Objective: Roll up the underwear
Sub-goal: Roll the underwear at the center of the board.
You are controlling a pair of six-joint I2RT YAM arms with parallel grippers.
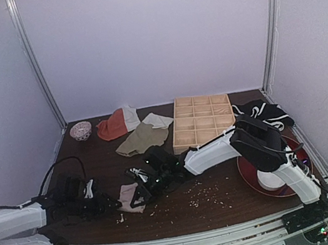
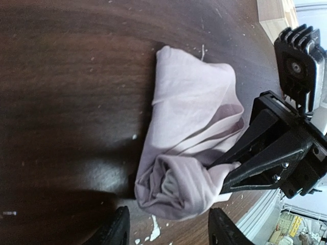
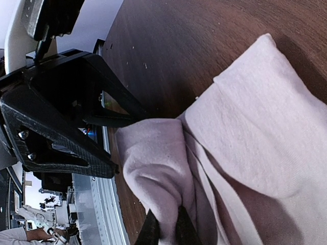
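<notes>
The underwear (image 2: 191,120) is a mauve-pink cloth lying on the dark wooden table (image 1: 229,203), near the front left of centre (image 1: 129,199). Its near end is wound into a loose roll (image 2: 176,186). My left gripper (image 2: 168,236) is open, its fingertips (image 2: 116,230) standing on either side just short of the roll's end. From the right, my right gripper (image 3: 168,234) is shut on a fold of the underwear (image 3: 153,173); in the left wrist view it (image 2: 240,171) pinches the roll's side. The waistband is hidden.
A wooden compartment box (image 1: 202,121) stands at the back centre. Left of it lie an olive-green cloth (image 1: 141,139), an orange-red and white cloth (image 1: 117,124) and a small bowl (image 1: 81,131). A black-and-white cloth (image 1: 264,112) and a red plate (image 1: 253,176) are on the right. Crumbs (image 1: 199,197) dot the front.
</notes>
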